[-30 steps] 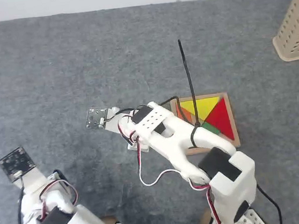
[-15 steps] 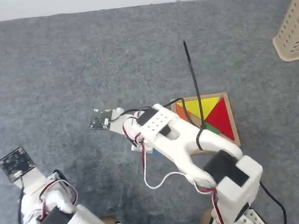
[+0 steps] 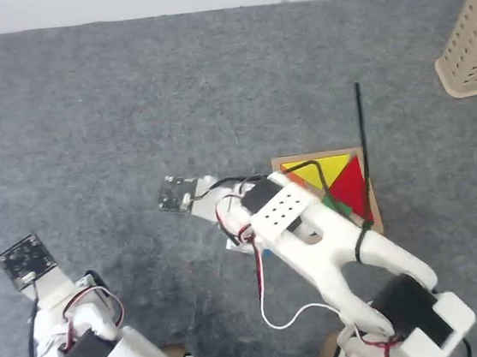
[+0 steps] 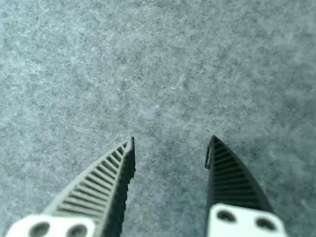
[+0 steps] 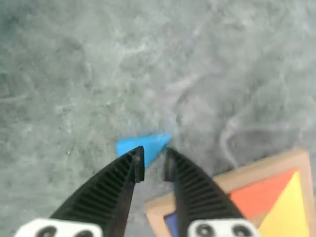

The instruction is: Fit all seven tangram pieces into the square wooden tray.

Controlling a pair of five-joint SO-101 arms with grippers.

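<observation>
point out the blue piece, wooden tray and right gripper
blue piece (image 5: 147, 144): right wrist view, its top face
wooden tray (image 5: 256, 173): right wrist view, its rim
right gripper (image 5: 154, 153): right wrist view, between fingertips

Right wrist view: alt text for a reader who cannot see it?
The right gripper pinches a corner of a blue triangle over grey carpet. Beside it, a corner of the wooden tray holds an orange piece and a yellow piece.

Square wooden tray (image 3: 318, 156) partly filled: yellow piece (image 3: 332, 168), red piece (image 3: 353, 184) inside; blue triangle (image 5: 148, 144) outside near tray corner, seemingly flat.
</observation>
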